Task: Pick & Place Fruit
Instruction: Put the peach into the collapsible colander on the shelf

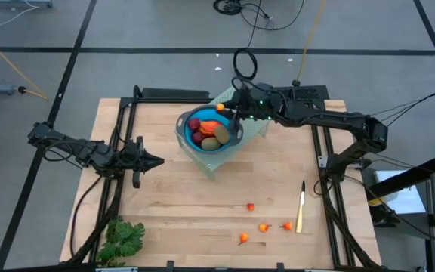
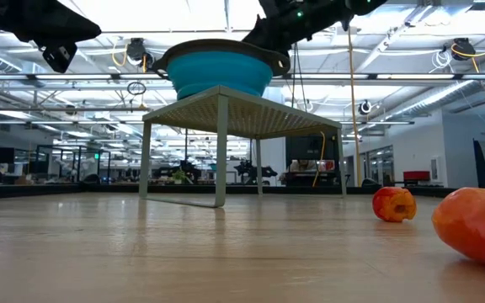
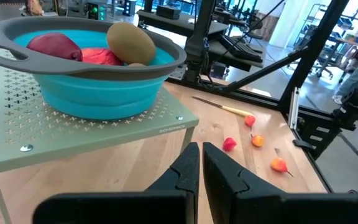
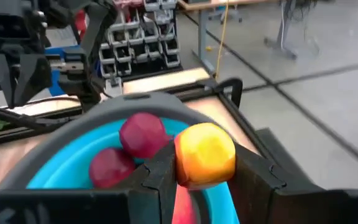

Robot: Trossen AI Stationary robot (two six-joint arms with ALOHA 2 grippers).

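A blue bowl (image 1: 210,134) with a grey rim stands on a pale green perforated stand (image 2: 242,114) at the table's far middle. In it lie two dark-red balls (image 4: 143,134), two olive-brown ovals (image 3: 131,42) and a red-orange piece (image 3: 101,56). My right gripper (image 1: 225,109) hangs over the bowl's far rim, shut on a yellow-orange fruit (image 4: 205,154). Several tiny orange-red fruits (image 1: 263,227) lie on the table near its front right. My left gripper (image 1: 153,160) waits shut, left of the stand. My right gripper pinches the yellow-orange fruit by its two opposite sides (image 4: 182,158) between its two fingers (image 4: 253,171). The fingers reach nearly level from the table's right side. The fruit is lifted clear, above the bowl's inside, just past the rim.
A knife with a yellow handle (image 1: 300,208) lies near the table's right edge. A leafy green bunch (image 1: 123,238) lies at the front left corner. The wooden table (image 1: 202,196) between the stand and the small fruits is bare. Black frame rails run along both table sides.
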